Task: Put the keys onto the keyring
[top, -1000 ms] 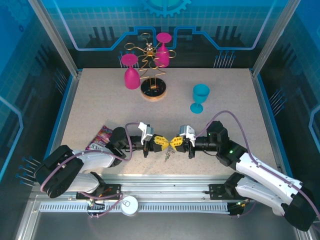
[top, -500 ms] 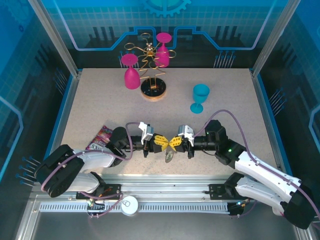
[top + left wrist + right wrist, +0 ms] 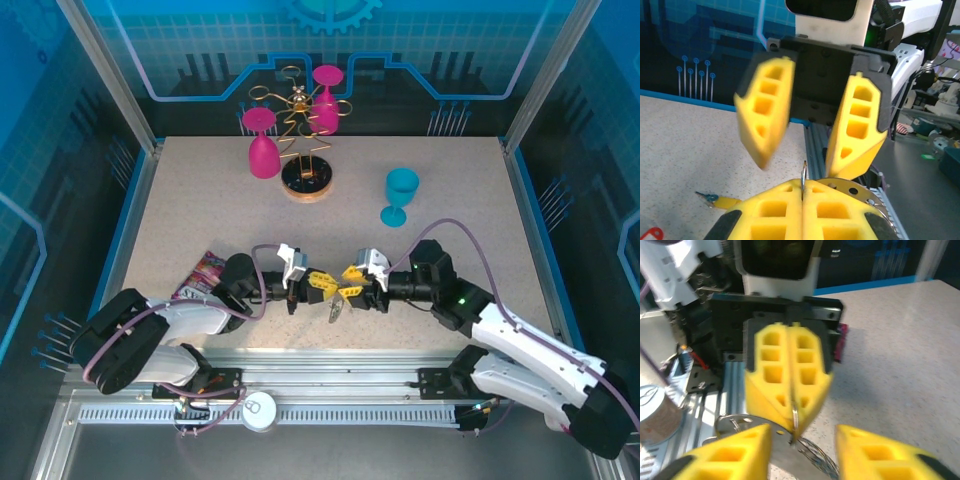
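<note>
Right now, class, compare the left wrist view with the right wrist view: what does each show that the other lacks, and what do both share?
The left wrist view adds a yellow-headed key lying on the table. The right wrist view adds a purple packet and a round white tin. Both share the left pincer shut on the keyring, with the right pincer open opposite it.

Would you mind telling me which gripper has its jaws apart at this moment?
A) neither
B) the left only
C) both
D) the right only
D: the right gripper has its fingers well apart, while the left gripper is pinched shut on the keyring.
</note>
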`<state>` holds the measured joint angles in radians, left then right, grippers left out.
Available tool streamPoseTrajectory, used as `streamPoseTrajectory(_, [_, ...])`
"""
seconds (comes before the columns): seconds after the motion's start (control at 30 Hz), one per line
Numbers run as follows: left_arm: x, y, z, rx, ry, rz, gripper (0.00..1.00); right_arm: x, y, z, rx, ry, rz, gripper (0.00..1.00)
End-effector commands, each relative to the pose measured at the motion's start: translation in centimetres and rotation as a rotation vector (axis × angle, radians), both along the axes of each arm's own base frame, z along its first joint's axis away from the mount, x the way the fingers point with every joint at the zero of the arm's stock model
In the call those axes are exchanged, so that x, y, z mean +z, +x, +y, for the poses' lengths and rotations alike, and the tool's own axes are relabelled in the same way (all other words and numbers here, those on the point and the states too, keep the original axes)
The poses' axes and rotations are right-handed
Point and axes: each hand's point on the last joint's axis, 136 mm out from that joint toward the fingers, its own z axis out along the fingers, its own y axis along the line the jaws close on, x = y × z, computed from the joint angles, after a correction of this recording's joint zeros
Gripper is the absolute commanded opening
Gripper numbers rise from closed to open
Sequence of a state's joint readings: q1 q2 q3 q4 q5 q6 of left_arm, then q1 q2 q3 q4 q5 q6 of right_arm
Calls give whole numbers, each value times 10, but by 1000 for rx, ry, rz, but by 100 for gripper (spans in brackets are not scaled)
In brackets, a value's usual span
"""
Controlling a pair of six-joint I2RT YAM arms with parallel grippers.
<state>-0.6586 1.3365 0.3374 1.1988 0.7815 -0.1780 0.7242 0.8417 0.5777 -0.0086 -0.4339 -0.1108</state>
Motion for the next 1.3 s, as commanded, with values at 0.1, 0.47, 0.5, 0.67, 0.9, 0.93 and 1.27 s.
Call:
streamPoseTrajectory(0.1, [17,11,9,137,3,-207,0,-14,37,-56,-404,-106,25,53])
streamPoseTrajectory(0.47, [33,11,17,235,54,-450,0,-39,53,-86,-676,-147,228,47])
streamPoseTrajectory(0.5, [34,11,17,241,57,-462,0,-41,55,-89,-699,-146,237,47])
streamPoseTrajectory(0.67, [36,9,20,247,60,-488,0,-45,58,-90,-719,-150,253,47])
streamPoseTrajectory(0.9, [29,13,19,253,85,-365,0,-45,53,-86,-661,-181,227,46])
streamPoseTrajectory(0.93, [27,16,20,262,90,-326,0,-44,52,-86,-656,-181,219,46])
streamPoseTrajectory(1.27, [-14,12,21,251,117,41,0,-54,55,-103,-743,-254,242,43])
